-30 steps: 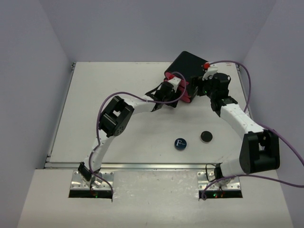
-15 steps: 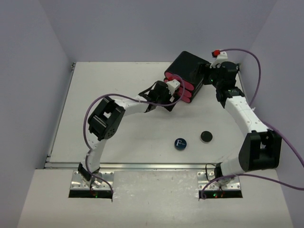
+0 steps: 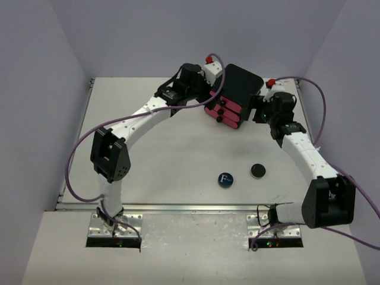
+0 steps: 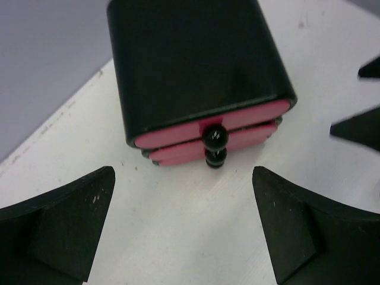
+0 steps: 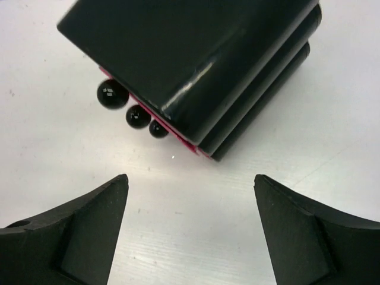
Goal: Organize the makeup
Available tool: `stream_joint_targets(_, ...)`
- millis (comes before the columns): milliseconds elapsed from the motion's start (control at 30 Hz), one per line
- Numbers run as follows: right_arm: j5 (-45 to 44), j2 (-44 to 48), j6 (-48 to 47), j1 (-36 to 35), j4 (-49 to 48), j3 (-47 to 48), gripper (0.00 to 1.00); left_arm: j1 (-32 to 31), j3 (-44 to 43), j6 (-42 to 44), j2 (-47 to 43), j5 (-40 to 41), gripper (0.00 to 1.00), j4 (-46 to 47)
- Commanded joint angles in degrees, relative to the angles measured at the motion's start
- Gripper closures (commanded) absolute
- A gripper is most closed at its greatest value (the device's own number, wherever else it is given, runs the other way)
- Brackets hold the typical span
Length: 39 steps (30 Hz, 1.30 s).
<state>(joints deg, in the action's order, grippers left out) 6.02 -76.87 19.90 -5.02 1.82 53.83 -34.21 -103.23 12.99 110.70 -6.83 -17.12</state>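
A round blue compact [image 3: 225,179] with a white "F" and a small round black compact [image 3: 257,171] lie on the table in front of the arms, far from both grippers. My left gripper [image 3: 205,95] is open and empty at the left side of the black box with three pink drawers [image 3: 234,92]. In the left wrist view my left gripper [image 4: 184,228] faces the drawer knobs [image 4: 215,138]. My right gripper [image 3: 256,113] is open and empty at the box's right side; it [image 5: 190,231] sees the box [image 5: 208,59] close ahead. No palettes or pencils are in view.
The three drawers [image 4: 237,123] look pushed in. The right gripper's fingers [image 4: 359,127] show at the right edge of the left wrist view. The table's back edge and walls lie just behind the box.
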Motion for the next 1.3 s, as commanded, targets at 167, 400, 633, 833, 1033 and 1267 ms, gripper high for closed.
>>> stream_joint_targets(167, -13.65, 2.60, 5.77, -11.23, -6.66, -8.21, 0.17, 3.45, -17.26, -3.68, 9.36, -0.99, 0.00, 5.61)
stream_joint_targets(400, -33.11, -6.30, 21.16, -23.05, -14.77, -11.08, 0.21, 5.09, -18.72, -5.03, 16.09, 0.20, 0.00, 13.54)
stream_joint_targets(633, -44.02, -22.04, 27.62, -28.03, -10.43, 1.24, 0.17, 6.17, -18.96, -5.87, 20.12, -0.02, 0.00, 21.35)
stream_joint_targets(833, -48.85, -31.83, 27.65, -28.03, -10.40, 10.63, 0.20, 6.08, -18.03, -5.56, 21.40, -0.55, 0.00, 24.01)
stream_joint_targets(1033, -54.70, -38.92, 34.58, -28.03, -0.77, 20.10, 0.22, 6.17, -15.84, -5.75, 21.35, -0.02, 0.00, 25.36)
stream_joint_targets(1267, -59.41, -43.05, 40.29, -28.03, 5.95, 25.32, 0.28, 6.12, -14.57, -5.47, 20.83, 0.52, 0.00, 26.16)
